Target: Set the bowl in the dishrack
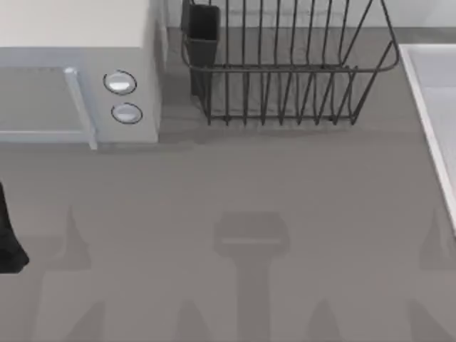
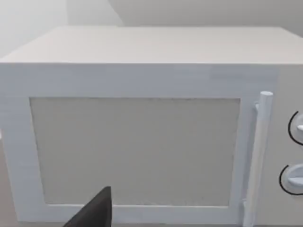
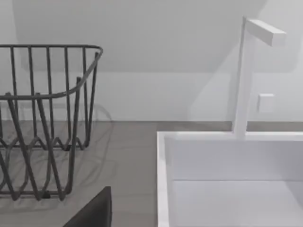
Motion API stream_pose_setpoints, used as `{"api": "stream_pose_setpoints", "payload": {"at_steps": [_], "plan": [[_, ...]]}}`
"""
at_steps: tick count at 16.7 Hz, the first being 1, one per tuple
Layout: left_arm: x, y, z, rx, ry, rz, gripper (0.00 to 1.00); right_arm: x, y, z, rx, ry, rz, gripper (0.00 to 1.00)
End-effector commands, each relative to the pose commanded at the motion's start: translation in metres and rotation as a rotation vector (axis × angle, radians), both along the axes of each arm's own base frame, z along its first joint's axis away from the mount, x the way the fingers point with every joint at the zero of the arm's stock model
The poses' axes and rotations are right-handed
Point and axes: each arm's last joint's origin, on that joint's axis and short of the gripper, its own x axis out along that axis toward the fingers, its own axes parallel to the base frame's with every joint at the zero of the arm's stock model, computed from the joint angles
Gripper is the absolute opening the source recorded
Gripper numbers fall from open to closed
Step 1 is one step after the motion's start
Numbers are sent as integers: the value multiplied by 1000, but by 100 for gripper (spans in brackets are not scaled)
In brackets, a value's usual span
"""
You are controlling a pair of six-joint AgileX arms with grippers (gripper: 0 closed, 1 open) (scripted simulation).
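Dishrack: a dark grey metal wire rack with upright tines and flared sides, standing at the far middle of the grey table, with a dark rectangular utensil cup at its left corner. Just to the left of the rack stands a white box-shaped microwave, apart from it by a narrow gap, with two round silver knobs one above the other beside a white bar handle. To the right of the rack lies a white rectangular sink basin, at whose far rim rises a white angular faucet (seen from the right wrist). A dark part of the left arm enters at the table's left edge. The left pincer points at the microwave's closed door; whether it is spread or pressed together cannot be told. The right pincer hangs above the table, facing the gap between rack and basin; its state likewise cannot be told.
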Motion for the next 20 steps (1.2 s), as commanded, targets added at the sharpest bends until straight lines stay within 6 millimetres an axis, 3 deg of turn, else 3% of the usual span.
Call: {"api": "stream_pose_setpoints", "payload": {"at_steps": [5, 11, 15, 20], "plan": [[0, 0, 0, 0, 0, 0, 100, 0, -4, 11, -33, 56, -33, 100], [0, 0, 0, 0, 0, 0, 100, 21, -28, 63, -166, 435, -174, 100], [0, 0, 0, 0, 0, 0, 100, 60, -66, 87, -205, 837, -214, 100], [0, 0, 0, 0, 0, 0, 100, 103, -133, 91, -151, 1260, -161, 100]]}}
